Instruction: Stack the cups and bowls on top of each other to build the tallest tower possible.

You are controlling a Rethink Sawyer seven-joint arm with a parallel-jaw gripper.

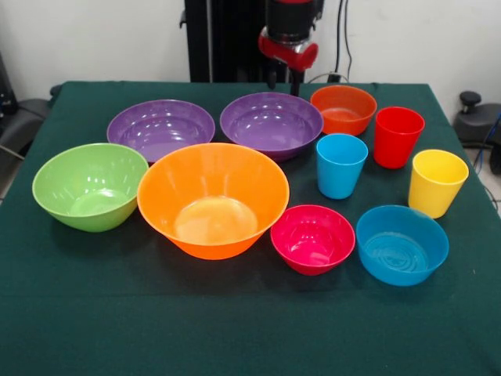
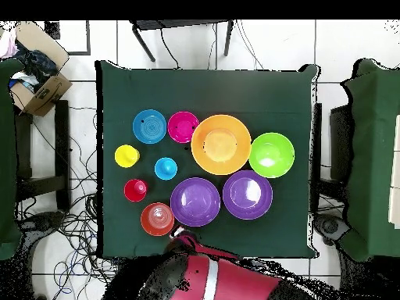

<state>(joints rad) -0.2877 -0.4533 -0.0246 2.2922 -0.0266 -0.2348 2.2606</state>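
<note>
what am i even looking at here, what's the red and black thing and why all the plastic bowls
The red and black thing is a robot arm; it hangs drawn back at the table's edge, holding nothing, and its gripper is hard to make out. One picture is taken across the green-covered table, facing the robot; the other looks straight down from above. Everything stands separately, nothing stacked yet: a large orange bowl, two purple bowls, a lime green bowl, a small orange bowl, a small pink-red bowl, a small blue bowl, and a blue cup, red cup and yellow cup.
</note>
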